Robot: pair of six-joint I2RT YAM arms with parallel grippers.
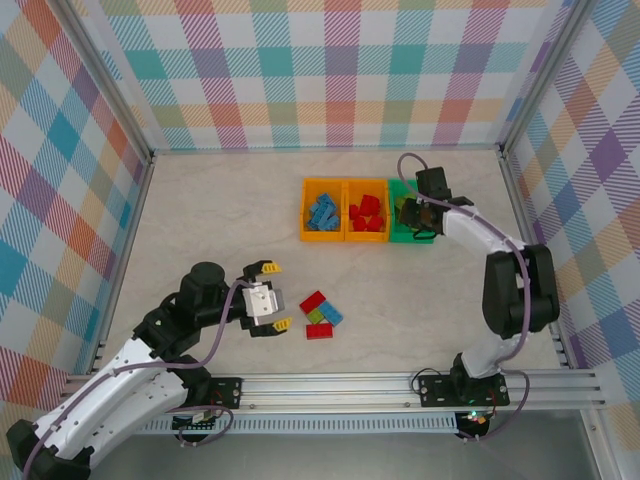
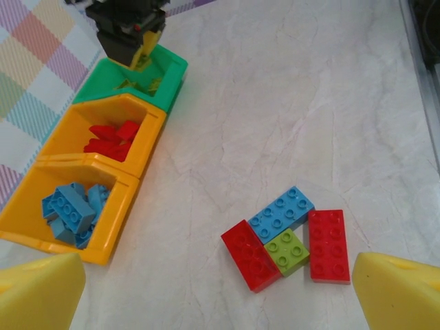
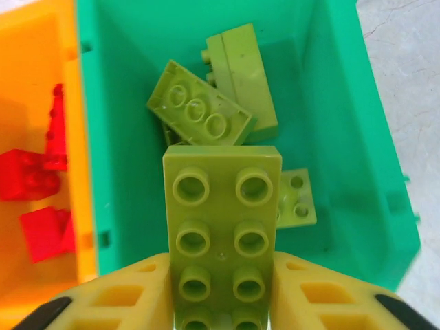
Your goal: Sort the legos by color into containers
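Note:
My right gripper point(image 3: 221, 295) is shut on a long lime green lego point(image 3: 221, 220), held studs-up over the green container point(image 3: 337, 137). Several lime legos point(image 3: 199, 110) lie inside that container. In the top view the right gripper point(image 1: 410, 215) hangs over the green container point(image 1: 400, 237) at the right end of the row. The middle orange container point(image 2: 148, 148) holds red legos point(image 2: 110, 137); the other orange container point(image 2: 110, 230) holds blue ones point(image 2: 69, 210). Two red legos point(image 2: 251, 254) point(image 2: 326, 245), a blue one point(image 2: 280, 213) and a small lime one point(image 2: 287, 249) lie clustered on the table. My left gripper point(image 2: 220, 295) is open just short of that cluster.
The three containers point(image 1: 305, 210) are joined in a row at mid-table toward the back. Plaid walls enclose the table on three sides, with a metal rail point(image 1: 400, 385) along the near edge. The cluster of loose legos point(image 1: 320, 315) lies right of the left gripper point(image 1: 275, 296).

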